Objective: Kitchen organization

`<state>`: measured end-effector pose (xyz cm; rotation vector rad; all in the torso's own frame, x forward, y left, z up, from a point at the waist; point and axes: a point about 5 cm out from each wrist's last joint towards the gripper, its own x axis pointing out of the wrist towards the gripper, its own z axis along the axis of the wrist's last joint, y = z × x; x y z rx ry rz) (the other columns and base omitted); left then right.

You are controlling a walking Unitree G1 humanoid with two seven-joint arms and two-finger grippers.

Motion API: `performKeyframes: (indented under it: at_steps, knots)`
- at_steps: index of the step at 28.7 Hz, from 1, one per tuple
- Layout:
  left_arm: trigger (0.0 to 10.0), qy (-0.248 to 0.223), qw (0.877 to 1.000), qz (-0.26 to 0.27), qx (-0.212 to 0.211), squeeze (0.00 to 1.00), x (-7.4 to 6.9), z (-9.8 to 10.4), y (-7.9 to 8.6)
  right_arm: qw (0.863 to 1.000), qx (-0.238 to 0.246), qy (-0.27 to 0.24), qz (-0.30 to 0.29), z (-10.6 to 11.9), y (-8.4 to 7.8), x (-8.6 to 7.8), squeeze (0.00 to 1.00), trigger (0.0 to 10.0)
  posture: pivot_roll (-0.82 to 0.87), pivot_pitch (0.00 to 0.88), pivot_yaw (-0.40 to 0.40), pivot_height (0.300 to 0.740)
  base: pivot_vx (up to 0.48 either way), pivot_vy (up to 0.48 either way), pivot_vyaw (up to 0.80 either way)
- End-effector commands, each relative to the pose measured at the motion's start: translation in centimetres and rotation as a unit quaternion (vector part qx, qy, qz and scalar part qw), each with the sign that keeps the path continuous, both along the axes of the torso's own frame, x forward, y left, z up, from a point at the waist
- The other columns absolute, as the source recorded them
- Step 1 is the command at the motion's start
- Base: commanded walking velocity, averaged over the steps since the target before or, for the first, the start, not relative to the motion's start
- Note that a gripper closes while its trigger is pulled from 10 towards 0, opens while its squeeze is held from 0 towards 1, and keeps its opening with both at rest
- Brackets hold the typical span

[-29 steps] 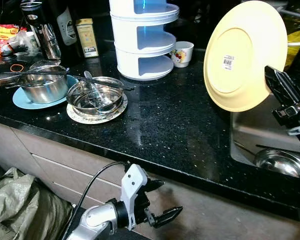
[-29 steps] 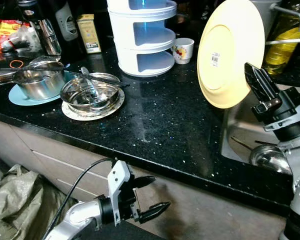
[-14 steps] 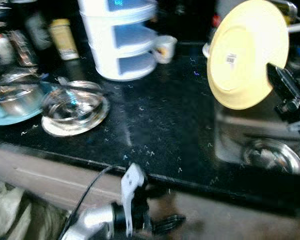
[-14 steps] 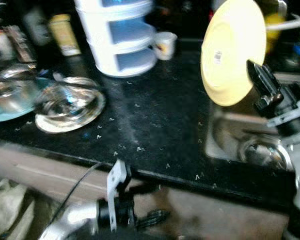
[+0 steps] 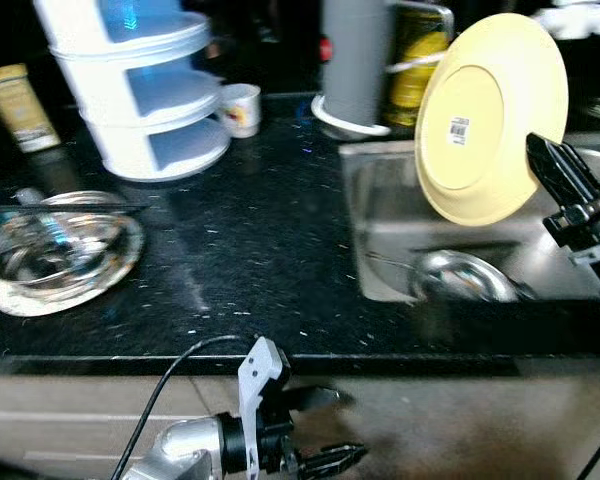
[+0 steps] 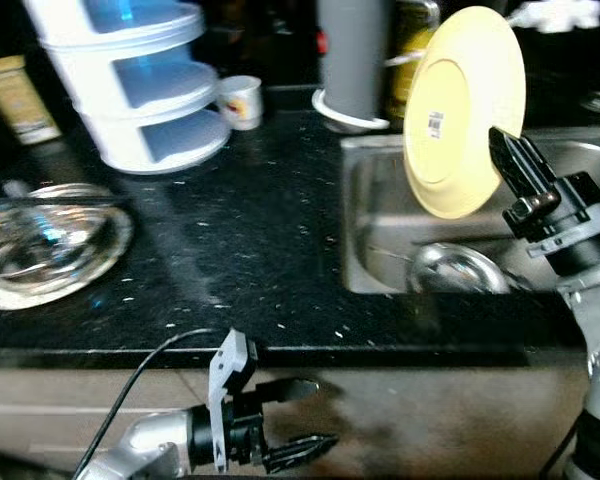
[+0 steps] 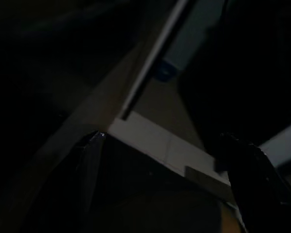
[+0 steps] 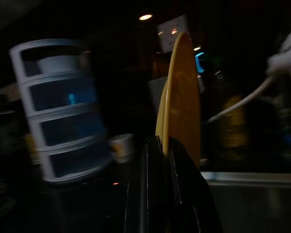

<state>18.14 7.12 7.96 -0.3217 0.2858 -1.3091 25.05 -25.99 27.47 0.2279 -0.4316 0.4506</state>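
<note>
My right gripper point(image 5: 536, 152) is shut on the rim of a pale yellow plate point(image 5: 485, 115), held up on edge above the steel sink point(image 5: 380, 240), its underside with a barcode sticker facing me. The right wrist view has the plate point(image 8: 180, 104) edge-on between the black fingers point(image 8: 157, 194). A steel bowl point(image 5: 462, 278) lies in the sink below. My left gripper point(image 5: 330, 428) hangs open below the counter edge, in front of the cabinet.
On the black counter point(image 5: 250, 240) stand a white tiered rack point(image 5: 135, 90), a small cup point(image 5: 240, 108), a grey cylinder point(image 5: 355, 60) and an oil bottle point(image 5: 418, 55). A steel bowl on a plate point(image 5: 55, 255) sits at the left.
The camera has swung right, so the sink now sits in the right half of the view. The plate stays held in my right gripper, and the left arm still hangs low.
</note>
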Motion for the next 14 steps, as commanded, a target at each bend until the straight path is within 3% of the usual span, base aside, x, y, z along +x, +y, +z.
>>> performKeyframes:
  at_steps: [1, 8, 11, 14]
  knots:
    - [10.0, 0.007, 1.000, 0.006, 0.003, 0.00, -0.1, -0.1, 0.2, 1.000, -0.003, -0.005, 0.005, 0.1, 0.4, 0.0, 0.00, 10.0, 0.02, 0.000, 0.017, 0.740, 0.000, 0.000, -0.80]
    - [10.0, -0.004, 0.999, 0.033, 0.007, 0.00, 0.5, -0.1, 0.4, 0.999, -0.035, 0.014, -0.017, -0.4, 0.3, 0.6, 0.00, 10.0, 0.03, 0.000, 0.012, 0.740, 0.000, 0.000, -0.80]
    - [10.0, -0.018, 0.999, 0.049, 0.011, 0.00, 0.8, 0.1, 0.2, 0.998, -0.055, 0.029, -0.030, -0.8, 0.4, 1.0, 0.00, 10.0, 0.02, 0.000, 0.011, 0.740, 0.000, 0.000, -0.31]
    - [10.0, -0.051, 0.993, 0.101, 0.016, 0.00, 1.8, 0.8, -0.1, 0.995, -0.083, 0.039, -0.036, -1.3, 0.7, 1.4, 0.00, 10.0, 0.03, 0.000, 0.010, 0.740, 0.000, 0.000, 0.00]
